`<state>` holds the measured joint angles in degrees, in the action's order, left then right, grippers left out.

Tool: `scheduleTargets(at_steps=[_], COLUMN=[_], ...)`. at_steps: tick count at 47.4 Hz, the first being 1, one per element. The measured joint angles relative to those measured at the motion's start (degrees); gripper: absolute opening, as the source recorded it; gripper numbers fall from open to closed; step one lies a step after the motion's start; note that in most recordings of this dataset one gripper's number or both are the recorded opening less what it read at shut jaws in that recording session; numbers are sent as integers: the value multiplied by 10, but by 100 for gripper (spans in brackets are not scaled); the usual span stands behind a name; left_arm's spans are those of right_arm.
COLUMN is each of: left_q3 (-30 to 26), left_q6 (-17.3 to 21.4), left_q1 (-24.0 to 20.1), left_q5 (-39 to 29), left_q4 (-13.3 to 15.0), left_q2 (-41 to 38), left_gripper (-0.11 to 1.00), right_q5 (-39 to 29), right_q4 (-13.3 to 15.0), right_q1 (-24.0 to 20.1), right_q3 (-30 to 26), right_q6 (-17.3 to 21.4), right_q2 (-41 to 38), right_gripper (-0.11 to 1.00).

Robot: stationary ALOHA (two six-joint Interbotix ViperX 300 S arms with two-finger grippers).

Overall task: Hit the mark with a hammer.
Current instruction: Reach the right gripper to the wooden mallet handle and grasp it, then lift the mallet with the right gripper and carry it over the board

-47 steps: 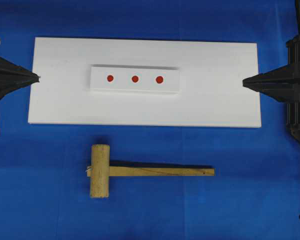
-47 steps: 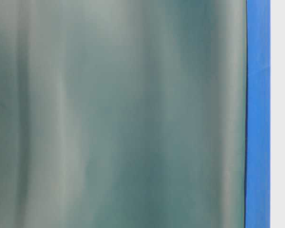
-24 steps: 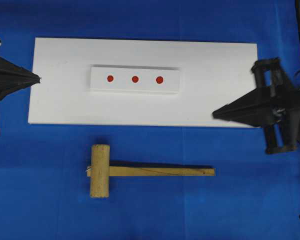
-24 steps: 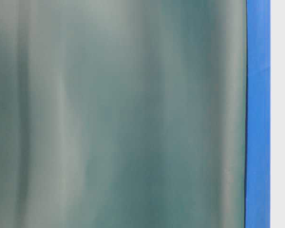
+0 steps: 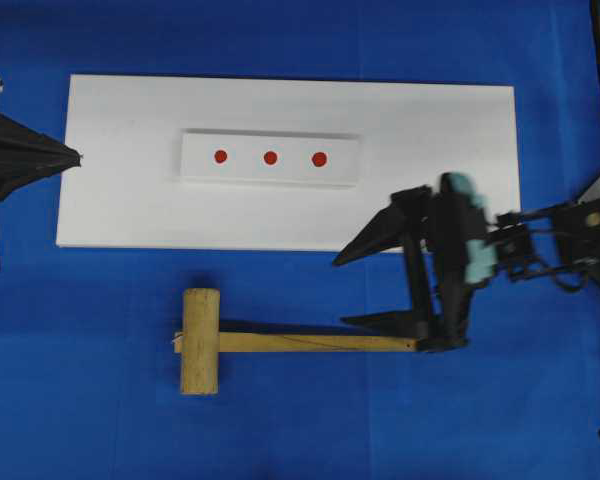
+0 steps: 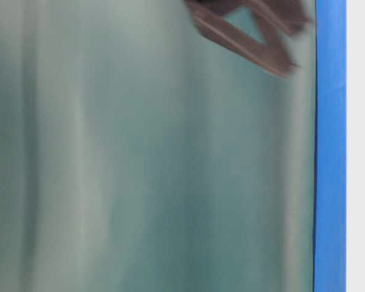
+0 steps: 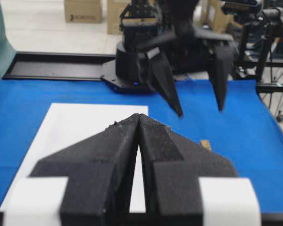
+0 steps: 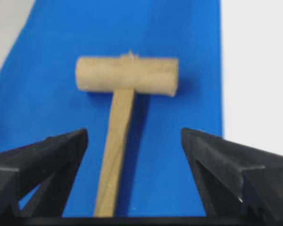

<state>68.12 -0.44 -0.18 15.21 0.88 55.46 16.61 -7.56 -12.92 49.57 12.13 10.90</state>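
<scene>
The right pincer (image 5: 365, 290) was seen spread wide over the handle end of the light wooden mallet with the thick cylindrical head (image 5: 201, 341), which lay flat on the blue table (image 5: 300, 420) at six o'clock of the white board (image 5: 130, 210). Nothing was gripped yet; lifting and striking a red dot (image 5: 270, 158) remained. The left pincer (image 7: 139, 123) was pressed together, idle at nine o'clock.

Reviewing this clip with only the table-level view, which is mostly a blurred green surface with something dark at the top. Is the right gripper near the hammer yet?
Observer: Yes. The right gripper is open, above the free end of the hammer handle, which lies between its fingers in the right wrist view.
Operator: Is it gripping?
Observer: No, the fingers stand apart from the handle.
Operator: And the left gripper?
Observer: The left gripper is shut at the white board's left edge, holding nothing.
</scene>
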Motion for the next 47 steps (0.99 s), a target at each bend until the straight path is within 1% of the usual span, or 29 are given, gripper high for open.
scheduleTargets(at_steps=[4,12,19,32,44,47], left_q3=[2,4,7,11,17,18], left_q6=[-1,-1,-1,-2,-2,-2], left_q1=[0,1,0,-2,-9,-12], left_q5=[0,0,0,0,0,0], left_q4=[0,0,0,0,0,0], left_q2=[0,0,0,0,-1,-1], left_gripper=[2,2,2,2,2,2], right_q5=[21,75,102,108,111,113], right_q4=[-15,-47,-71,-107,-142,-145], right_q1=[-7,-21,-32,-47,-57,-58], right_q3=[-14,-44,-74,-132,-155,-156], right_q6=[0,0,0,0,-1,-2], right_q2=[-39,-122,-183,-277,-328,-332], right_gripper=[87,88,88,88,88,88])
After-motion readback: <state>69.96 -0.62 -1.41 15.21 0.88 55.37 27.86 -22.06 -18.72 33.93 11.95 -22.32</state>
